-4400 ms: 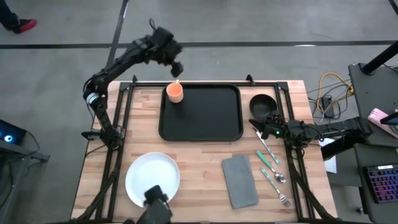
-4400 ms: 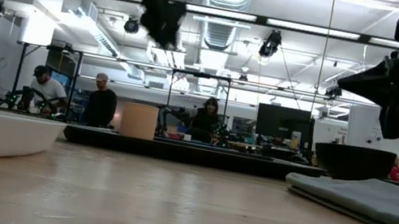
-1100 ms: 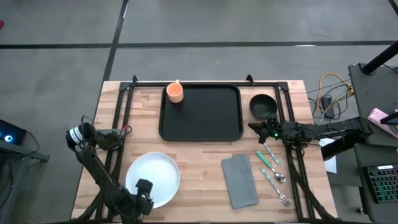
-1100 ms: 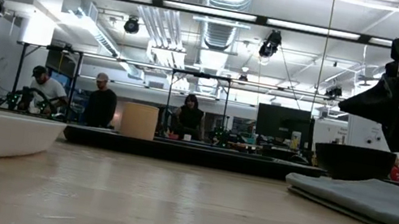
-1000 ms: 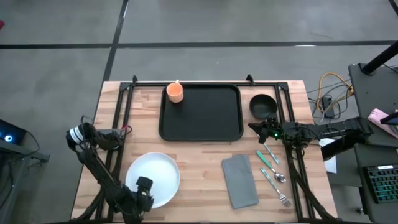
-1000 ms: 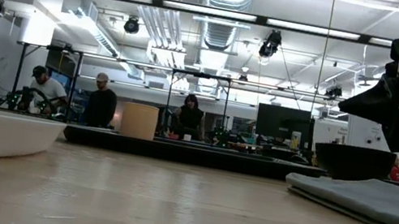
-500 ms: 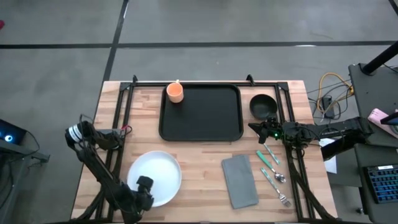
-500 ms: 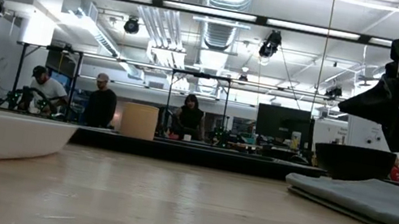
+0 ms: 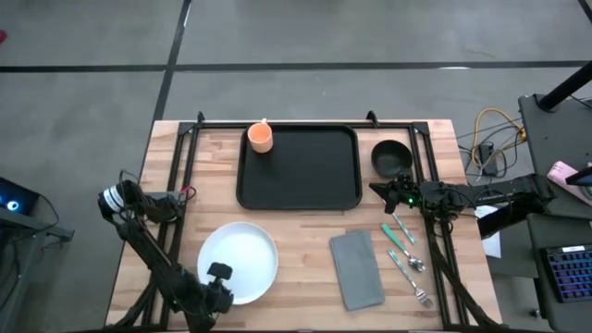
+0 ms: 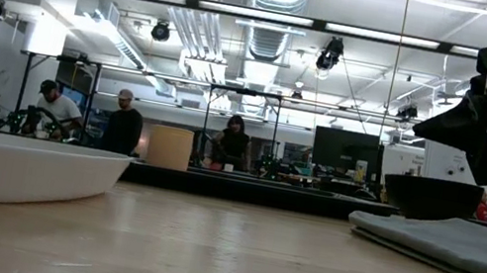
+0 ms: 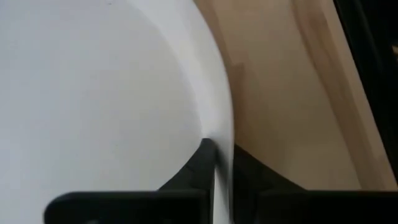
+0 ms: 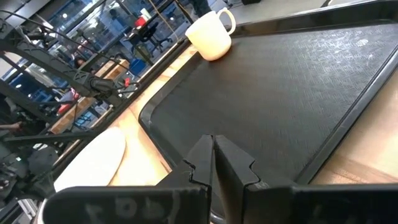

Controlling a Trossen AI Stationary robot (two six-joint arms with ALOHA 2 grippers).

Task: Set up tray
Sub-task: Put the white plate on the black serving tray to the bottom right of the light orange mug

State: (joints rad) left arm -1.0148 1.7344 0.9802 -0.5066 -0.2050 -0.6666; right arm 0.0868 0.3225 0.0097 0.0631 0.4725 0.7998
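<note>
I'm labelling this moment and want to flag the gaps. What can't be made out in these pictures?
- Left pincer: in the high view the arm's wrist covers its fingertips at the white plate rim.
- Tray: the low view shows only its edge-on rim.
- Cutlery: too small in the high view to tell each piece.
- Bowl: its inside is hidden in the low view.

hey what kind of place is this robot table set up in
Probably a robotics lab or open workshop: exposed ceiling ducts, people at benches behind the wooden table, and a cabled workstation with a keyboard beside it.
</note>
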